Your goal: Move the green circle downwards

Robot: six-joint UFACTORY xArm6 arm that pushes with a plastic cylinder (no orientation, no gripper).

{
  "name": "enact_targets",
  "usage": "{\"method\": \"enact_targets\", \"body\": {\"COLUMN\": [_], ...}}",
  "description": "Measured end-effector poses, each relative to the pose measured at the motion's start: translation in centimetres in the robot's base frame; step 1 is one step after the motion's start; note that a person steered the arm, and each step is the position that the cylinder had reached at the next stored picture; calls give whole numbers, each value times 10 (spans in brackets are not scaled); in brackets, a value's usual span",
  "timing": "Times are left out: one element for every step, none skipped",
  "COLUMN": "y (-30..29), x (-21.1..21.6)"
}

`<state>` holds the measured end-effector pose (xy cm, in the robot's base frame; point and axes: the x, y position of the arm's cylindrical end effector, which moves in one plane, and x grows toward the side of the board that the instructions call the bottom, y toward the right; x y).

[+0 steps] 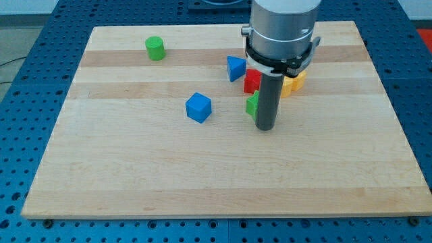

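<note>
The green circle [155, 48] is seen near the desk's [135, 175] top-left corner, untouched. My tip [264, 128] is parked mid-desk beside another green block [252, 105], right up against it. No claw is fitted.

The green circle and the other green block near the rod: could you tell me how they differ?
The green circle is a cylinder standing free at the view's upper left; the other green block is half hidden behind my tip, its shape unclear, and sits beside the red block. Both are green.
</note>
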<state>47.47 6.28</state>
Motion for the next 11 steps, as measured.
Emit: {"method": "enact_targets", "body": {"y": [-47,-170,-218,-218,-221,-224,-236,-238,-201,-200,-147], "x": [10,22,-46,-130,-168,-195,-214,-226,-245,-277,-262]}}
